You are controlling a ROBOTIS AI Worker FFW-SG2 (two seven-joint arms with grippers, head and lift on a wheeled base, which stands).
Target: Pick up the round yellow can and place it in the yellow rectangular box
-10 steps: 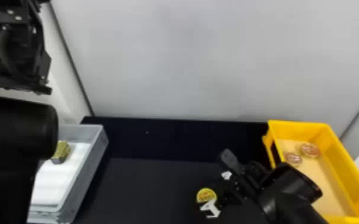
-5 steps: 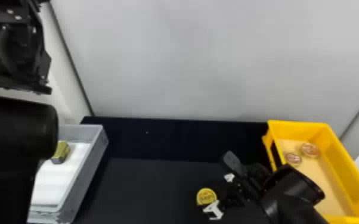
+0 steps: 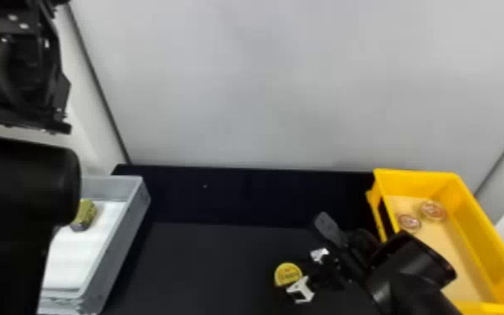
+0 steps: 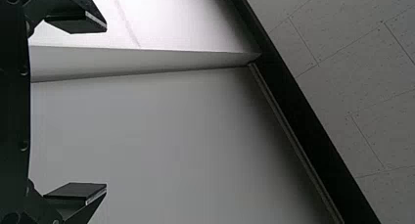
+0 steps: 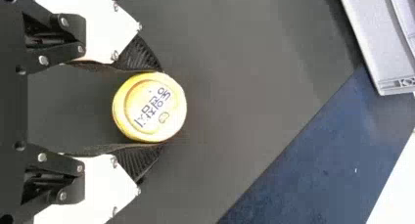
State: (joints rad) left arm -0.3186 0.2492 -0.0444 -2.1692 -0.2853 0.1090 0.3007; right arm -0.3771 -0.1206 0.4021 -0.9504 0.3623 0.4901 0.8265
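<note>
- Left of the yellow rectangular box (image 3: pixel 486 251), on the dark tabletop (image 3: pixel 205 268), I see the round yellow can (image 3: pixel 287 274).
- Over there, also left of the box, the right gripper (image 3: pixel 293 271) has its fingers (image 5: pixel 142 57) drawn in to the can's width, touching it on opposite sides.
- Far left of the box, held high, the left gripper (image 3: pixel 23 75) has its fingers (image 4: pixel 76 23) spread wide, nothing between them.
- Inside the box lie two small round things (image 3: pixel 433 210).
- Well left of the box sits a grey bin (image 3: pixel 115 247).
</note>
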